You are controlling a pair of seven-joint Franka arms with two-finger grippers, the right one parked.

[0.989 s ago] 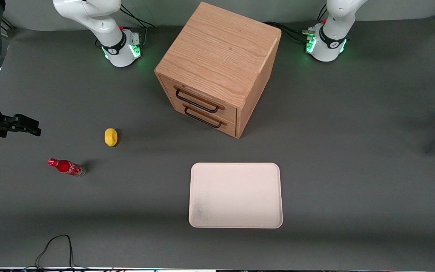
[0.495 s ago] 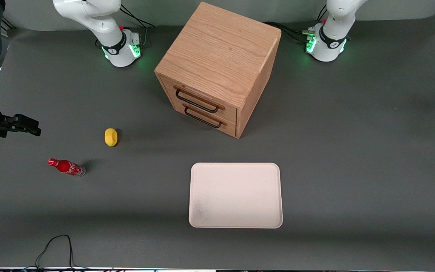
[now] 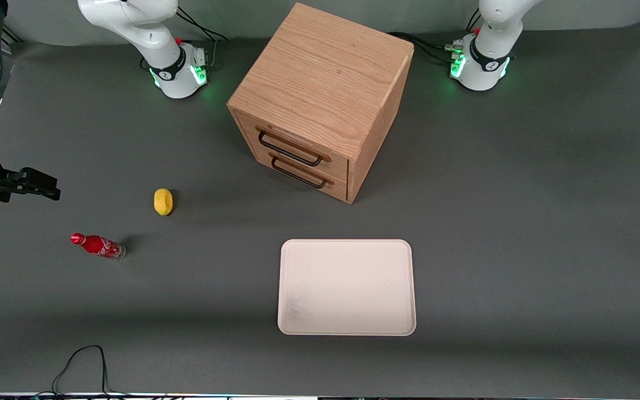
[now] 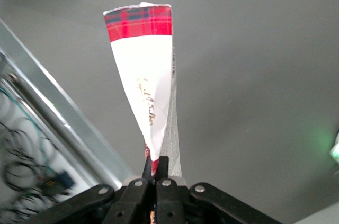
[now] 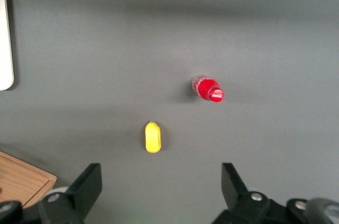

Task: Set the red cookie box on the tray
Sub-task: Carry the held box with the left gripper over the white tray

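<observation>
**Box clamped, out of front view**

Left gripper (image 4: pixel 156 173): fingers (image 4: pixel 162 164) clenched on thin red-and-white cookie box (image 4: pixel 145 75), above grey table (image 3: pixel 520 222) near its edge. Pale cream-pink rectangular tray (image 3: pixel 346 244) bare, nearer the front camera than wooden two-drawer cabinet (image 3: pixel 320 100). Yellow lemon (image 3: pixel 163 201) and small red cola bottle (image 3: pixel 98 245) toward parked arm's end. Red sliver at front-view edge a second ago, gone now.

Glossy carton red cookie box (image 4: pixel 145 70), matt tray (image 3: pixel 348 328)

Dark grey table (image 3: pixel 520 222); wooden two-drawer cabinet (image 3: pixel 320 100) at middle; soft shadows.
</observation>
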